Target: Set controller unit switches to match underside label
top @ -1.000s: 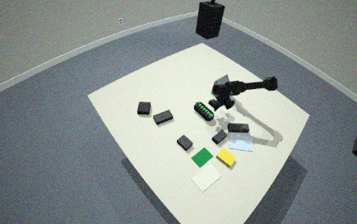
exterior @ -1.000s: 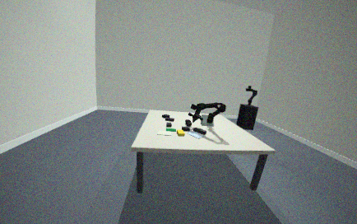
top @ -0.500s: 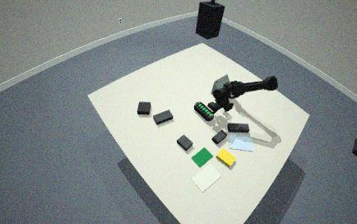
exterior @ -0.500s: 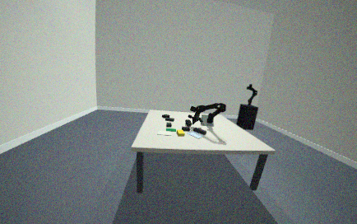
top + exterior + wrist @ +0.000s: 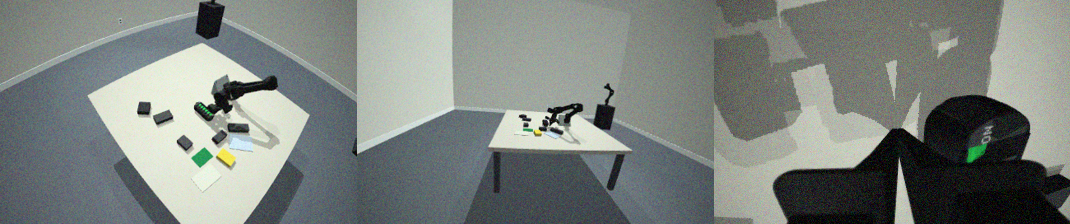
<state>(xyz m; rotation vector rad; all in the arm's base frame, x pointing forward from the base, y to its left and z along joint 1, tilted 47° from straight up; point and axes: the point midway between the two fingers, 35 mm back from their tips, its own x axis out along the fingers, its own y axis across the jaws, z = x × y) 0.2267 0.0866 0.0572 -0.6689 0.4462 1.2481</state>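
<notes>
The controller unit [image 5: 200, 108] [image 5: 545, 123] [image 5: 974, 115] is dark grey with rounded ends and sits on the bench, top up. A row of green switch ends shows along it in the top view. The wrist view shows only one end of it, with an ON mark and one green switch end; my right finger covers the rest. Which switch ends are pressed down cannot be told. The label on the underside is hidden. My gripper [image 5: 897, 134] is shut with nothing between the fingertips. It is low beside the unit, at its right in the top view; whether it touches is unclear.
Dark blocks [image 5: 144, 108] [image 5: 163, 117] [image 5: 184, 142] [image 5: 220, 137] [image 5: 238, 128] lie around on the bench. Toward the front are a yellow block [image 5: 226, 157], a green sheet [image 5: 202, 157], a white sheet [image 5: 206, 178] and a pale blue sheet [image 5: 242, 144]. A grey box [image 5: 220, 83] stands by the arm.
</notes>
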